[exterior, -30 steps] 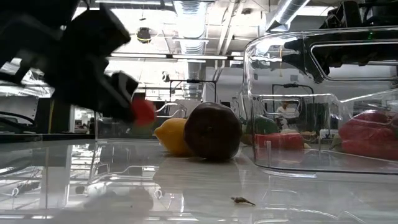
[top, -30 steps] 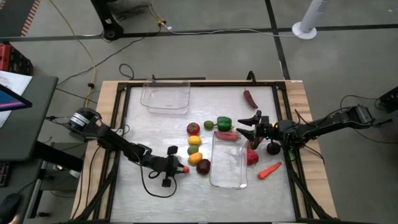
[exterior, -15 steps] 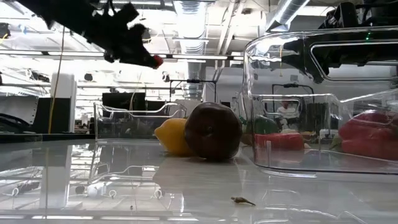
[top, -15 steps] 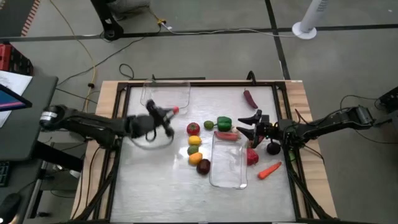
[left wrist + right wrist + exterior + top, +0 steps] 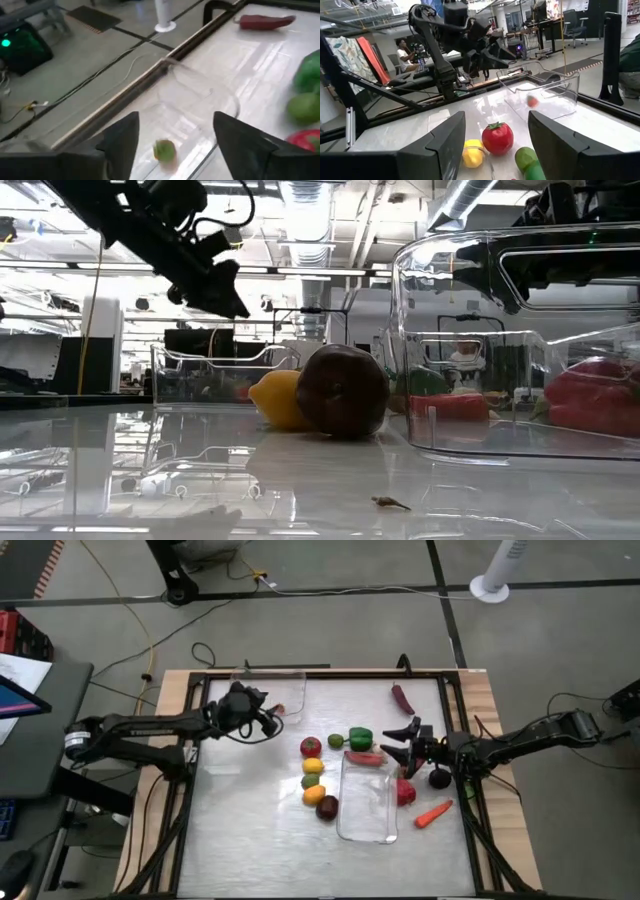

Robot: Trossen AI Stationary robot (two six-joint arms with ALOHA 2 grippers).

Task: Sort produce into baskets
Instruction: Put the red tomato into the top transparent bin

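Nearest the front edge: a clear basket (image 5: pixel 367 798) lying lengthwise, a maroon round piece (image 5: pixel 327 808) and orange piece (image 5: pixel 314 794) just beside its left wall, a carrot (image 5: pixel 433 814) and red piece (image 5: pixel 405 792) off its right wall. Wide bare tabletop (image 5: pixel 240 820) left of these, out to the frame rail. Mid-table: yellow (image 5: pixel 312 766), tomato (image 5: pixel 311 747), green pepper (image 5: pixel 360 738), red chili (image 5: pixel 363 758). Right gripper (image 5: pixel 398 742) beside the pepper, fingers spread wide, nothing between them. Farther: left gripper (image 5: pixel 266 718) over the rear basket (image 5: pixel 266 695), fingers spread, nothing held; a small red piece (image 5: pixel 532 101) airborne inside that basket. Dark chili (image 5: pixel 402 698) near the back right rail.
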